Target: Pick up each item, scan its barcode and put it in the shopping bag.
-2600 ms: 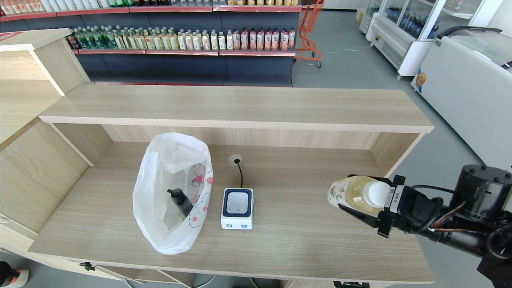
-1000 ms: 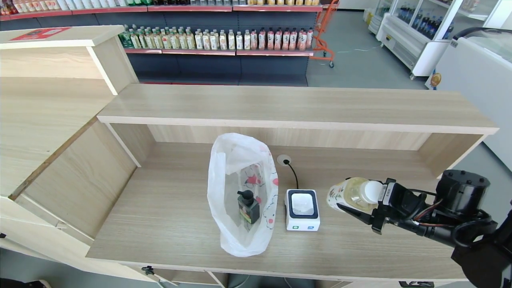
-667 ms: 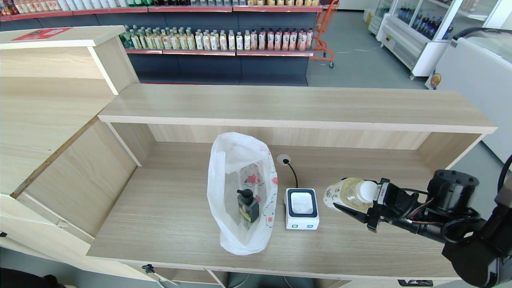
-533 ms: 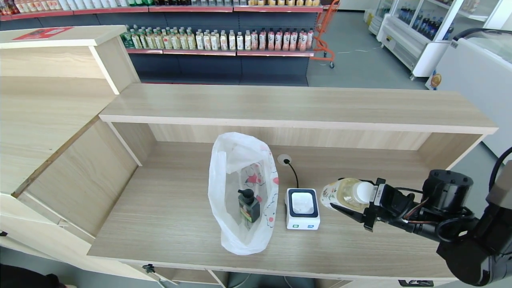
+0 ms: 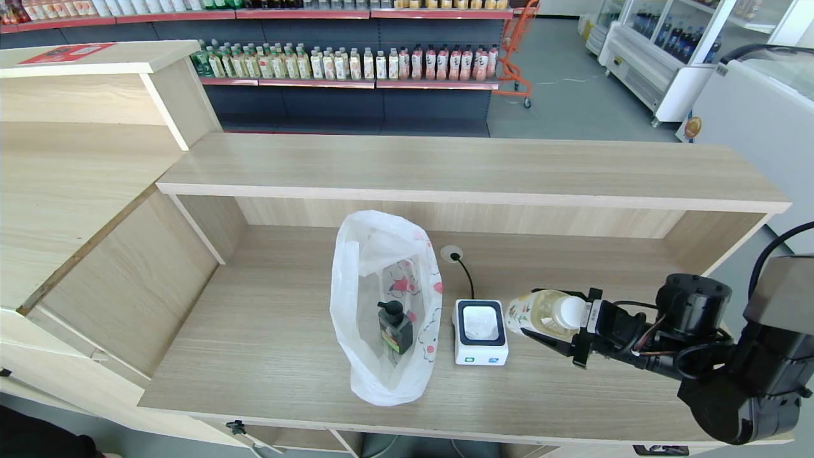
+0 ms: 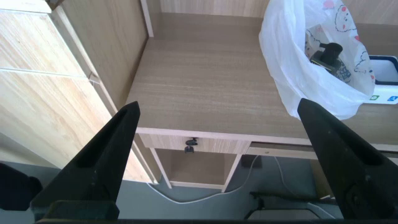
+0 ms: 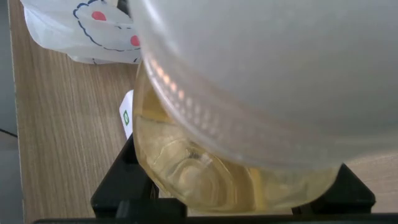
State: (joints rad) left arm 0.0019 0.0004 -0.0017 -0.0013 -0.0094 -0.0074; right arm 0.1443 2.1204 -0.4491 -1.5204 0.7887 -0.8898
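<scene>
Bottle point(image 5: 533, 312) of pale yellow drink is clamped sideways in the right tool point(image 5: 540, 314), one dark finger over it and one under it, with its white cap point(image 5: 568, 312) towards the wrist. Its flowered base points at the scanner point(image 5: 481, 332) and sits just beside the scanner's right edge, off the table point(image 5: 273, 331). From the right wrist, the bottle point(image 7: 236, 174) hangs over the wood with a corner of the scanner point(image 7: 126, 116) and the shopping bag point(image 7: 68, 31) past it.

To the scanner's left, the white shopping bag point(image 5: 356, 362) stands open on the table, printed with red and pink cartoons. A dark pump bottle point(image 5: 394, 327) stands upright inside it. A black cable point(image 5: 466, 278) runs from the scanner back to a round port in the table.

High above the table top, the left tool point(image 6: 219, 106) is spread wide with nothing between its fingers, the bag point(image 6: 305, 87) and pump bottle point(image 6: 333, 57) off to one side.
</scene>
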